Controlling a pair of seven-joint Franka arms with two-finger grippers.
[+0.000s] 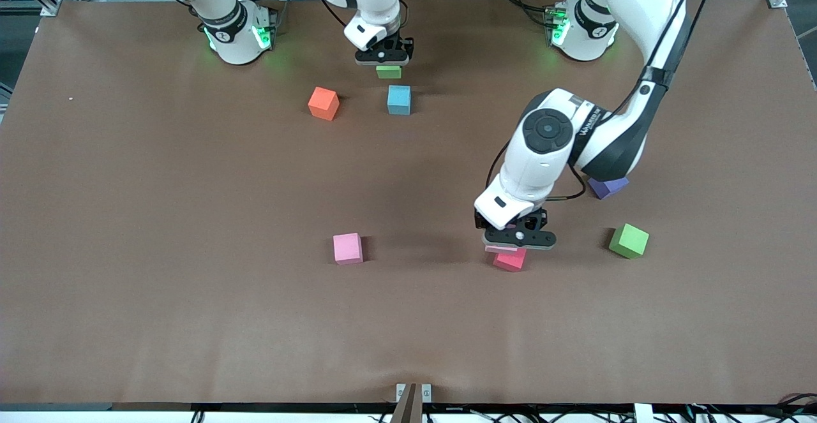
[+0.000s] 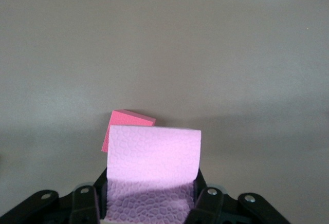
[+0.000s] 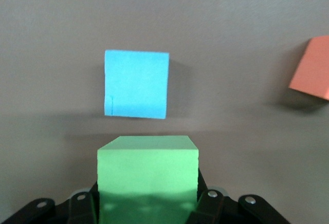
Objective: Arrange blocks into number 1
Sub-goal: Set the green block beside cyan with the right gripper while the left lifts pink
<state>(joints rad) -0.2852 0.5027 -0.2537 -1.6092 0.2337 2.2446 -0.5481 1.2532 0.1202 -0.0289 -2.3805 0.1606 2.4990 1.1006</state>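
Observation:
My right gripper (image 1: 385, 64) is shut on a green block (image 1: 389, 72) low over the table, next to the light blue block (image 1: 399, 99). The right wrist view shows the green block (image 3: 148, 172) between the jaws of the right gripper (image 3: 148, 201), with the light blue block (image 3: 136, 84) ahead. My left gripper (image 1: 516, 244) is shut on a pink block (image 1: 500, 249) high above a red block (image 1: 510, 261). In the left wrist view the pink block (image 2: 153, 154) covers most of the red block (image 2: 128, 123). A second pink block (image 1: 348, 248) lies alone toward the right arm's end.
An orange block (image 1: 323, 103) sits beside the light blue one, toward the right arm's end. Another green block (image 1: 629, 240) and a purple block (image 1: 607, 186), partly under the left arm, lie toward the left arm's end. Brown table (image 1: 191, 321) all around.

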